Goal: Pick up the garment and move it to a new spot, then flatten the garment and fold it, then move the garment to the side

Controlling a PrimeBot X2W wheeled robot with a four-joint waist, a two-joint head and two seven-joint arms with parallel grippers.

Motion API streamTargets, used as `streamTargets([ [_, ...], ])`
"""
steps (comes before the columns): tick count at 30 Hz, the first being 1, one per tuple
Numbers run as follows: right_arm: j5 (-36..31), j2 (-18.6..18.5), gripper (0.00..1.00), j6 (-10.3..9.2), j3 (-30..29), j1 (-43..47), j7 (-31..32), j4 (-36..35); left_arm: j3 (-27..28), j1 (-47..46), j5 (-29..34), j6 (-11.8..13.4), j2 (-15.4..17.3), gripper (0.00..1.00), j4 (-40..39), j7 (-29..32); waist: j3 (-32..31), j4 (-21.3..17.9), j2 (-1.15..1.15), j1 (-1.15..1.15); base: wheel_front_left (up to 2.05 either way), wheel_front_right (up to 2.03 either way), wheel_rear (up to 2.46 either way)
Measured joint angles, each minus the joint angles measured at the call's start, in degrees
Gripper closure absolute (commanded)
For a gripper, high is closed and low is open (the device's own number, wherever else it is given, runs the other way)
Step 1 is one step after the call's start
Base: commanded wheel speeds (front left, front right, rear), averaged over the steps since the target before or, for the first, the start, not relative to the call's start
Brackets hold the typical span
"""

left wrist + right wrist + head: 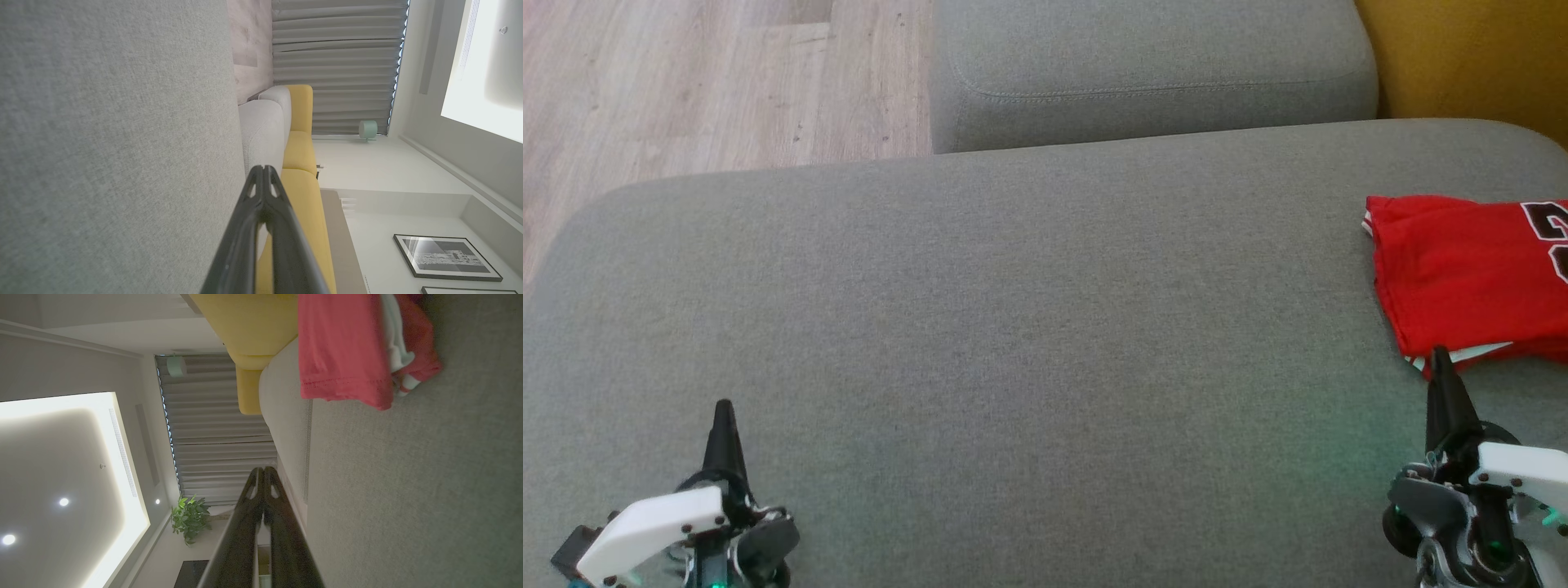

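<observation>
A folded red garment [1470, 278] with white trim and dark lettering lies at the right edge of the grey sofa seat [1013, 327]; the head view cuts off its right part. The right wrist view shows the garment [343, 347] near the top, apart from my fingers. My right gripper [1441, 359] is shut and empty, its tip just below the garment's near edge. The same shut gripper [263, 470] holds nothing in the right wrist view. At the lower left my left gripper [723, 408] is shut and empty over bare cushion, seen also as the left gripper [263, 169].
A second grey cushion [1152, 73] sits behind the seat. Wooden floor [686, 82] lies beyond the seat's left edge. Yellow upholstery [1478, 57] stands at the far right. Wide bare seat spreads between both grippers.
</observation>
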Motion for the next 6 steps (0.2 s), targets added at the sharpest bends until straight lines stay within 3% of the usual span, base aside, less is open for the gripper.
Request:
streamTargets([
  [6,0.0,0.0,1.0,0.0,-0.1,0.0,0.0,0.0,0.0,0.0,0.0,0.0,0.0,1.0,0.0,0.0,0.0,0.0,0.0,0.0,0.0,0.0,0.0],
])
